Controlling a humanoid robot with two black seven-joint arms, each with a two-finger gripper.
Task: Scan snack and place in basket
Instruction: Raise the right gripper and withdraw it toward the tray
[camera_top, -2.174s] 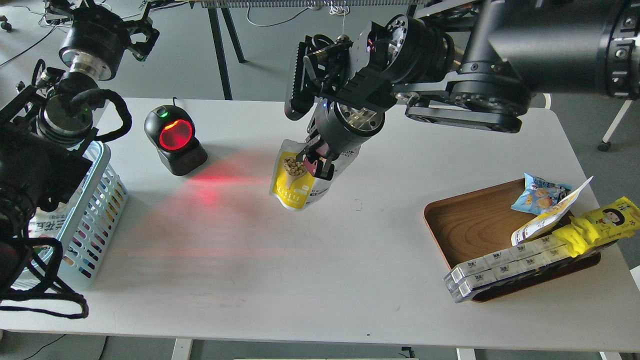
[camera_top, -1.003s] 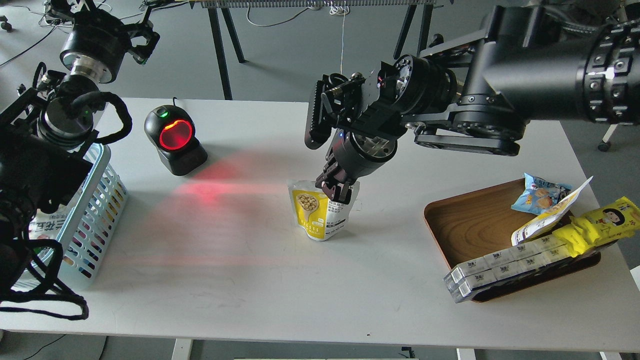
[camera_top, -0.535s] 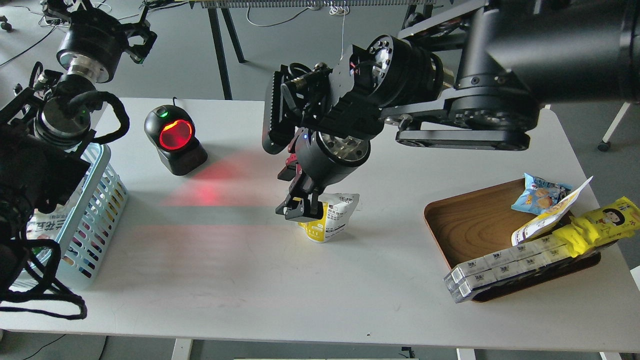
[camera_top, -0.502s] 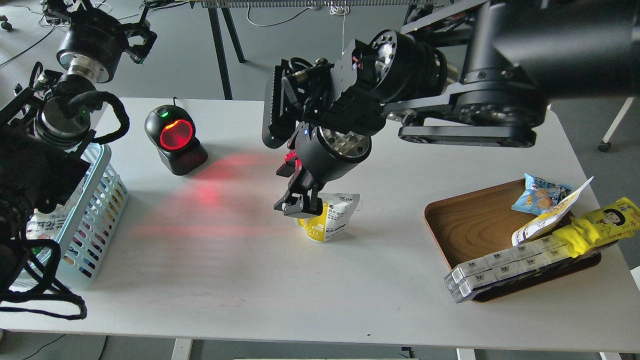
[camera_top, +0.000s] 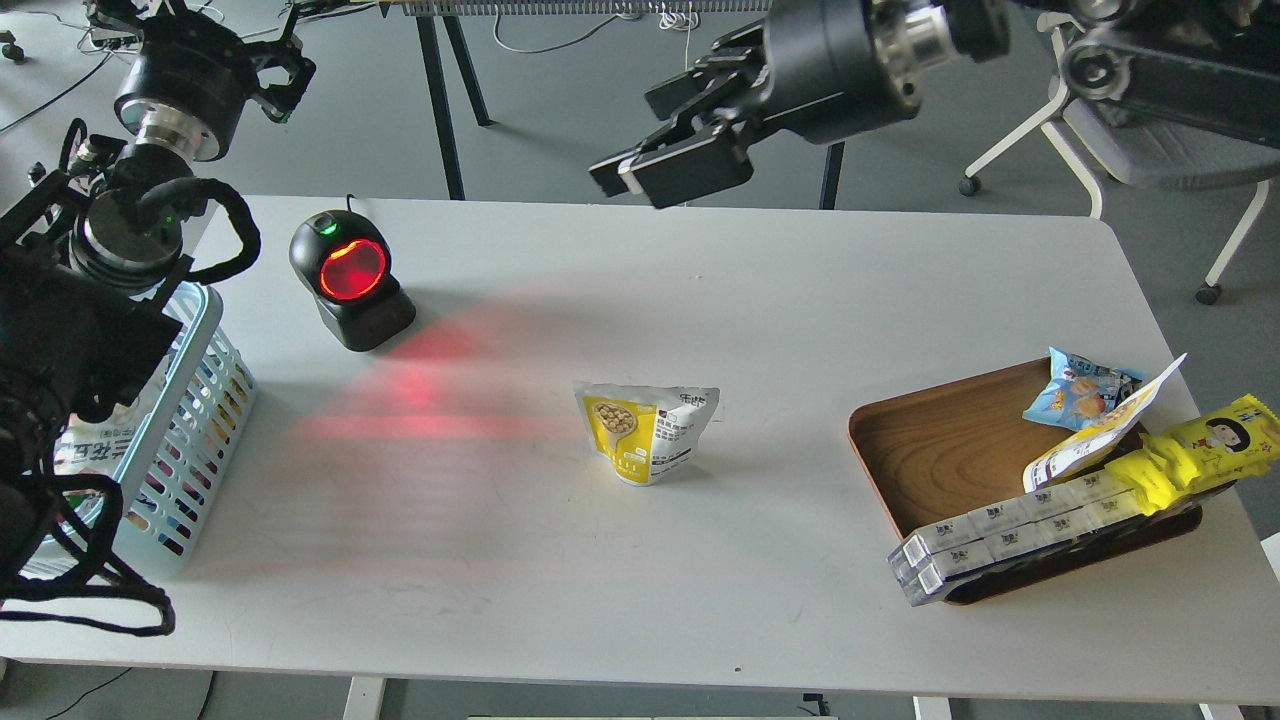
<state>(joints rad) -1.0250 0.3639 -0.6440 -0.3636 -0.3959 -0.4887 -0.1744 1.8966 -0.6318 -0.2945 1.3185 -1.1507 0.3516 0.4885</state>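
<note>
The snack (camera_top: 645, 432), a small yellow-and-white pouch picturing a scoop of nuts, stands upright and alone on the white table (camera_top: 700, 290) near its middle. My right gripper (camera_top: 632, 140) is open and empty, high above the table's far edge, well away from the pouch. The light blue basket (camera_top: 205, 315) with slotted sides stands at the table's left edge, partly hidden by my left arm. My left gripper (camera_top: 280, 75) is at the top left, beyond the basket; it looks dark and its fingers cannot be told apart.
A black barcode scanner (camera_top: 350, 275) with a glowing red window stands at the back left and throws red light across the table. A brown wooden tray (camera_top: 940, 440) at the right holds a blue packet (camera_top: 1075, 390), a long yellow pack (camera_top: 1195, 450) and a long box (camera_top: 1010, 530).
My right gripper set the pouch down upright on the table, let go of it, and rose up and away to the far edge. The left arm has hardly moved.
</note>
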